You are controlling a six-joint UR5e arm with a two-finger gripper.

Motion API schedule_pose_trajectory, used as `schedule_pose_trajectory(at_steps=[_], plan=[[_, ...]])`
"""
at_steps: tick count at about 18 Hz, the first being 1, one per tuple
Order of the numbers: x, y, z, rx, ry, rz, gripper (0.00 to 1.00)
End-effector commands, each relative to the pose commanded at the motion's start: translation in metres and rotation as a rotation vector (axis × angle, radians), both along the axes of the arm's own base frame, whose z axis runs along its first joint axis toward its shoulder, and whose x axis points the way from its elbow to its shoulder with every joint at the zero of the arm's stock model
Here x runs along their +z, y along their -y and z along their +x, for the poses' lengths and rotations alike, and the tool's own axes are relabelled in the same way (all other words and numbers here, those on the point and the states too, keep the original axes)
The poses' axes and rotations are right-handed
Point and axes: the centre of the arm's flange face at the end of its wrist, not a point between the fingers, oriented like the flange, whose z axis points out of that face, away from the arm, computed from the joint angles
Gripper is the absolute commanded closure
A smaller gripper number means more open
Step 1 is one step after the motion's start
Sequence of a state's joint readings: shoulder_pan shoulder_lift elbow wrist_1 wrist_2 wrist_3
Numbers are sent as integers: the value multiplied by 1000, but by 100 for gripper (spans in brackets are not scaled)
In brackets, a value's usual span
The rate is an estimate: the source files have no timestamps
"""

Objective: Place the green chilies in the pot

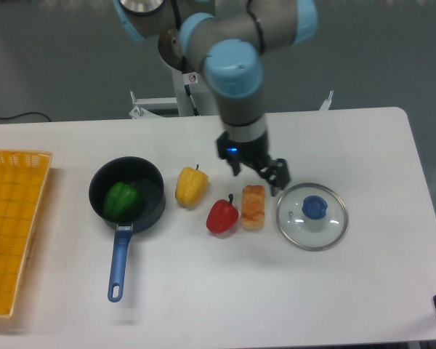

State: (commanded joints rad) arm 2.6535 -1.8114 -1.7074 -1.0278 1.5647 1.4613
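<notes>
glossy green pepper-shaped chilies (121,200): lying inside dark saucepan with blue handle (126,195). end effector (259,173): released, empty, well clear of glass lid (312,215).
</notes>
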Motion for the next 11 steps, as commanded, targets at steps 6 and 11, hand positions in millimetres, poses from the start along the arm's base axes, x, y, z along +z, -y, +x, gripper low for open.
schedule_pose_trajectory(at_steps=[6,11], plan=[[-39,36,-58,-95,38,-46,0],[-54,50,-70,-86,61,-55,0]])
